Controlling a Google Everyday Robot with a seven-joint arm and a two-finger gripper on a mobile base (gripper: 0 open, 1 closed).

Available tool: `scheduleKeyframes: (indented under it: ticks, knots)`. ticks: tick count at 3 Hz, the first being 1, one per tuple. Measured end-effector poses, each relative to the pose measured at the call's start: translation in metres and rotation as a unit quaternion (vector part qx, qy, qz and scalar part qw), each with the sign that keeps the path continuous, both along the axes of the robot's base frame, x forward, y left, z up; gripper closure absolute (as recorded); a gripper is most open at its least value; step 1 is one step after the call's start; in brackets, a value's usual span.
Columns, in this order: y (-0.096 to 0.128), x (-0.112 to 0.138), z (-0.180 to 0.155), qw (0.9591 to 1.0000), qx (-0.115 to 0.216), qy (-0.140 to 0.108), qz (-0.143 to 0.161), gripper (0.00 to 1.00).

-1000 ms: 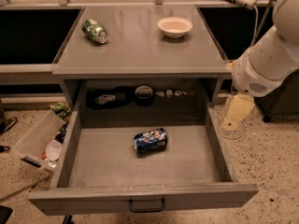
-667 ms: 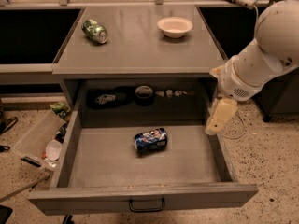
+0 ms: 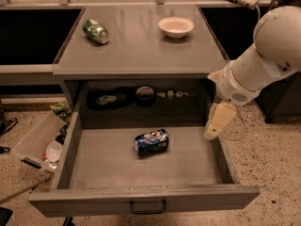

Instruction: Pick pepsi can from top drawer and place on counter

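At the 3 o'clock side of the top drawer (image 3: pixel 141 197), the gripper (image 3: pixel 217 122) is seen hanging over the right side wall, pointed down toward 7 o'clock. It is spread open, and nothing is seen to be held by it. The white arm (image 3: pixel 263 60) is extended from it toward 1 o'clock.

The pepsi can (image 3: pixel 151 141) is laid on its side on the drawer floor, near the middle and well apart from the gripper. Its long axis is aligned from 8 o'clock to 2 o'clock. The drawer is pulled out, with the black handle (image 3: pixel 147 207) at 6 o'clock.

On the counter (image 3: pixel 141 51), at 12 o'clock of the drawer, a green can (image 3: pixel 95 31) is laid on its side toward 10 o'clock, and a white bowl (image 3: pixel 176 26) is set upright toward 1 o'clock.
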State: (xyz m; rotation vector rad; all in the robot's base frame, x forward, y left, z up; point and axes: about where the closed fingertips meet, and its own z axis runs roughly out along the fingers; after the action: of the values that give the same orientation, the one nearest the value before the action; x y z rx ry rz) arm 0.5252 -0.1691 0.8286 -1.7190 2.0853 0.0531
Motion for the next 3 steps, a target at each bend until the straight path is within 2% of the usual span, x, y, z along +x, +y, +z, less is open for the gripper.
scheduleKeyframes:
  ticks: [1,2,3]
  knots:
    - [0.038,-0.008,-0.037,0.9986,0.036,0.021,0.033,0.0]
    - [0.09,-0.017,-0.074,0.9938,0.07,0.04,0.076,0.0]
    - [0.164,-0.01,-0.127,0.9859,0.1,0.035,0.129,0.0]
